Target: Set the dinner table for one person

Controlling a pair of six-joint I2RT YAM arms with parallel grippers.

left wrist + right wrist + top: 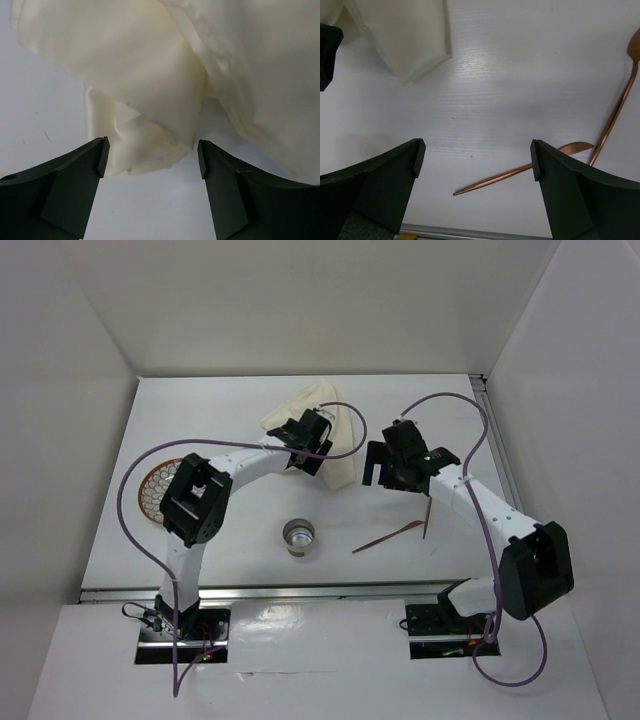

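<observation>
Cream cloth (pixel 150 75) crumpled, partly covered by left gripper (pixel 152 155), jaws apart | plate (pixel 152 485) half hidden, left | right gripper (pixel 477 152) jaws apart | copper cutlery (pixel 575 147) lower right

A robotics lab cell. Plain white walls (pixel 300 300) box in the white tabletop (pixel 230 410). The left arm (pixel 240 462) and right arm (pixel 485 505) are bolted at its near edge.

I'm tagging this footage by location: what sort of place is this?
Probably a robotics lab test cell, not a home: plain white walls box in the white table, and the left arm and right arm are bolted at its near edge.
</observation>
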